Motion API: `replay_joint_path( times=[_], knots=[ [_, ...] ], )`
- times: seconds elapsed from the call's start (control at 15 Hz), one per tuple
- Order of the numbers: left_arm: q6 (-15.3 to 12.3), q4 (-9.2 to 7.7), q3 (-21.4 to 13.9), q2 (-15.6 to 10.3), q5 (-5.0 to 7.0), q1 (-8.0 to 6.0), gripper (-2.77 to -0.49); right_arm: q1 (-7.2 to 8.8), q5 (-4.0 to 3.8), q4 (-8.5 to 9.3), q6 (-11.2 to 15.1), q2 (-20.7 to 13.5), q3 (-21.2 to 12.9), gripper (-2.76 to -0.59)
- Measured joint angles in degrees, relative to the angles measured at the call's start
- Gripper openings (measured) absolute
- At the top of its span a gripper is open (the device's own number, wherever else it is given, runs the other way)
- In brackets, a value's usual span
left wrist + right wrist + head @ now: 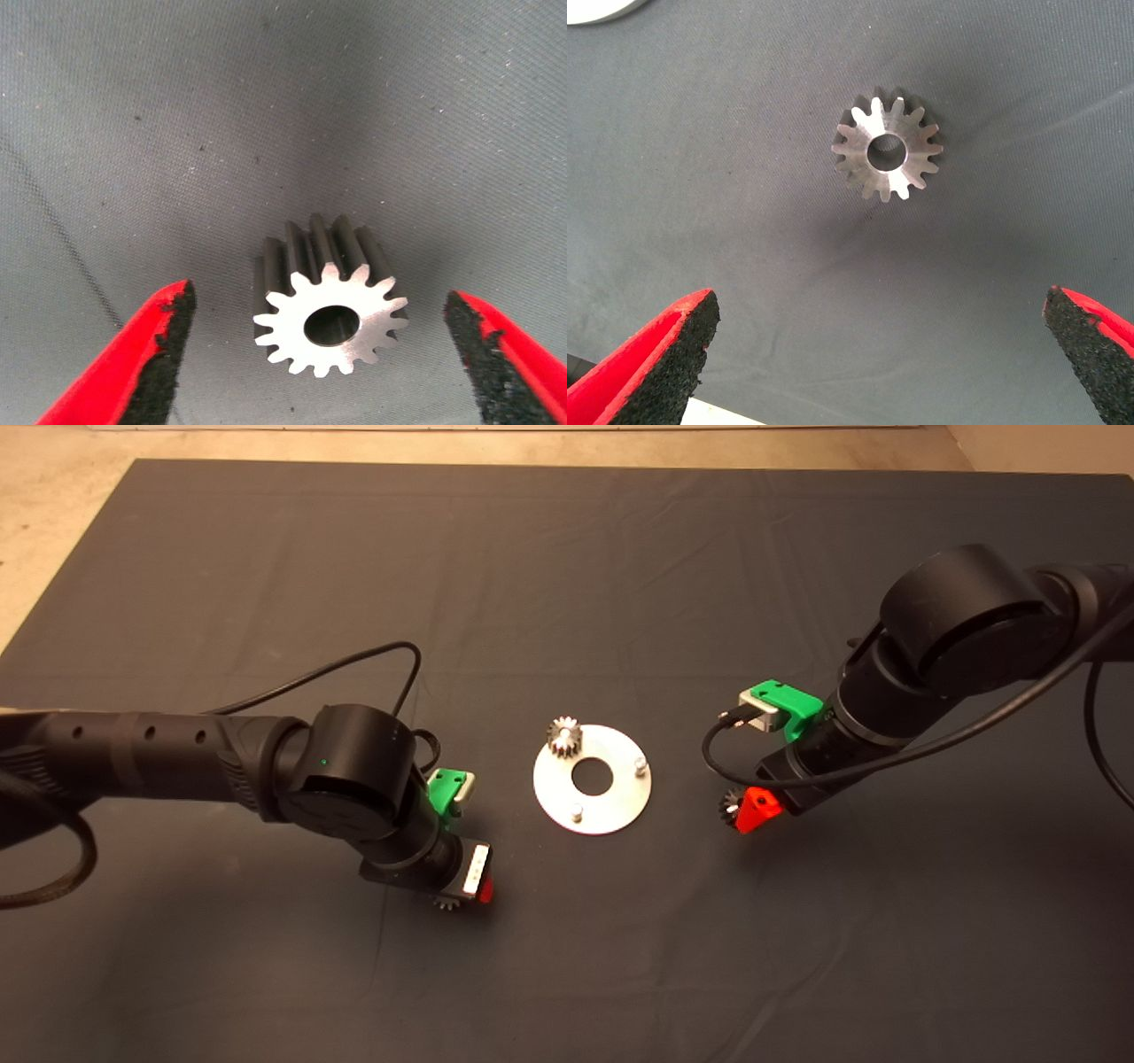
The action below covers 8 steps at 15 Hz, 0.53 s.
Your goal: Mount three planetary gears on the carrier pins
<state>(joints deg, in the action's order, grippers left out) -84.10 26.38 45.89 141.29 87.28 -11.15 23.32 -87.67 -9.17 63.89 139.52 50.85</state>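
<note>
A flat round silver disc (611, 808) with a large central hole lies mid-mat. One planetary gear (563, 736) sits on its far-left pin; two carrier pins (640, 764) (577, 811) stand bare. My left gripper (462, 897) hangs open over a second gear (446, 903) left of the disc. In the left wrist view this gear (330, 323) stands on the mat between the spread fingers (155, 350). My right gripper (742, 808) is open right of the disc, above a third gear (730, 804). In the right wrist view this gear (888, 152) lies beyond the fingers (678, 345).
The dark mat (567, 558) covers the table, with pale floor past its far edge. Black cables loop off both arms. A bit of the disc's rim (594, 7) shows in a corner of the right wrist view.
</note>
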Motion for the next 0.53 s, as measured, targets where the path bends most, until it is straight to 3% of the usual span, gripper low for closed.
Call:
replay_joint_path(
  times=[0.27,0.4,0.53],
  knots=[
    [0.03,0.13,0.98,0.0,0.0,0.83,-1.32,0.0,-0.02,0.0,0.0,0.0,0.0,-0.62],
    [0.06,0.59,1.18,0.0,-0.04,1.76,-1.46,0.0,0.0,0.0,0.0,0.0,0.0,-0.62],
    [0.14,1.1,1.18,0.0,-0.01,1.95,-1.46,0.02,0.05,0.0,-0.03,0.0,0.0,-0.62]
  ],
)
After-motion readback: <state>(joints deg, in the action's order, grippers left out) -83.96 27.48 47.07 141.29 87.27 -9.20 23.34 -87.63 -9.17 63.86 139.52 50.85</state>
